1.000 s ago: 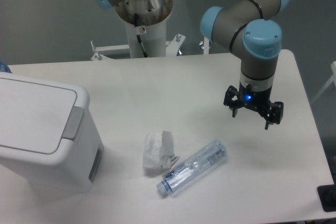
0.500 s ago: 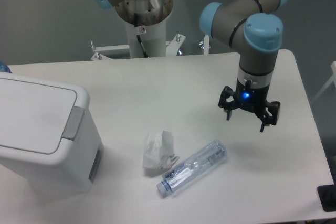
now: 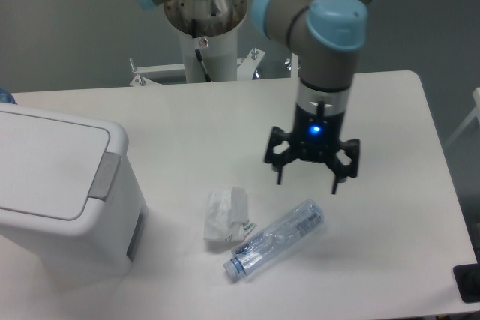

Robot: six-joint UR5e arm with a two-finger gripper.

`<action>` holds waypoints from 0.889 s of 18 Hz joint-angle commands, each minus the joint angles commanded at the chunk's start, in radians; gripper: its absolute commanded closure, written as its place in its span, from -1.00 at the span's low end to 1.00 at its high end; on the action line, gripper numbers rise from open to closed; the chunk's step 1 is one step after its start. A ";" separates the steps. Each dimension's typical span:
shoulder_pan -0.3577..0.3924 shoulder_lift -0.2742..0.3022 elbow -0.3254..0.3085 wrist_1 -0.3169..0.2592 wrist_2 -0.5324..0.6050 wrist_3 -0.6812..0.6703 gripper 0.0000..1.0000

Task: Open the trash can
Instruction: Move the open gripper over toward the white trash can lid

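The trash can point(image 3: 60, 200) is a large white boxy bin at the left edge of the table, with its flat lid down and a grey push tab point(image 3: 104, 177) on its right side. My gripper point(image 3: 307, 181) hangs open above the table's middle, fingers pointing down and nothing between them. It is well to the right of the trash can and just above the clear plastic bottle point(image 3: 275, 238).
A crumpled white tissue point(image 3: 226, 215) lies beside the lying bottle near the table's front. The arm's base column point(image 3: 204, 28) stands behind the table's far edge. A dark object point(image 3: 466, 282) sits at the front right corner.
My gripper has moved left across the table, from the right side toward the middle, staying open. The trash can, tissue and bottle have not moved.
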 joint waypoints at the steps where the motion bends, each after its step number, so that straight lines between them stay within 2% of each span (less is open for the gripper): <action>1: -0.021 0.002 0.014 0.000 -0.012 -0.034 -1.00; 6: -0.104 0.003 0.087 0.002 -0.119 -0.245 -1.00; 13: -0.215 0.020 0.077 0.002 -0.137 -0.289 -1.00; 16: -0.229 0.020 0.066 0.002 -0.132 -0.290 -1.00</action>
